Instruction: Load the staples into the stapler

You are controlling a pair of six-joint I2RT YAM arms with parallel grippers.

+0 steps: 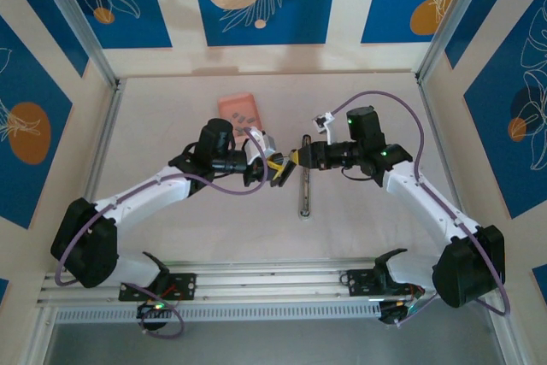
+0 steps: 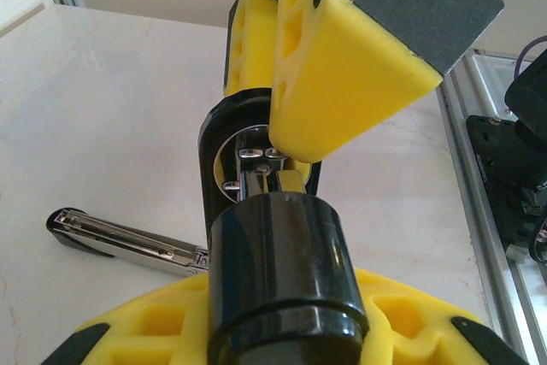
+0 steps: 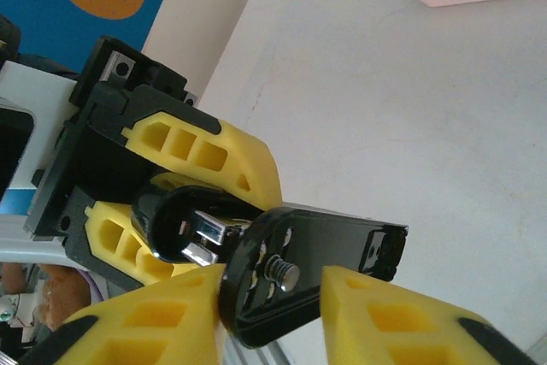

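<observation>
One stapler (image 1: 303, 198), slim and silver with black parts, near the middle of the bench (image 1: 171, 134), its long base flat on the surface and its far end below the two arms. One salmon-pink tray (image 1: 231, 104) well behind it to the left, holding the staples (image 1: 245, 114) as a few dark-grey specks, too small from above to count. Two grippers, left gripper (image 1: 278, 175) and right gripper (image 1: 299, 158), nose to nose over that far end. Clearer from the right wrist than from above: left fingers (image 3: 214, 147) clenched on a rounded black part with chrome inside, right fingers (image 3: 154, 322) flanking a flat black plate with a screw, firm contact on both sides impossible to tell. From the left wrist, unlike the others: open silver channel of the base, black-tipped, lying flat at lower left.
</observation>
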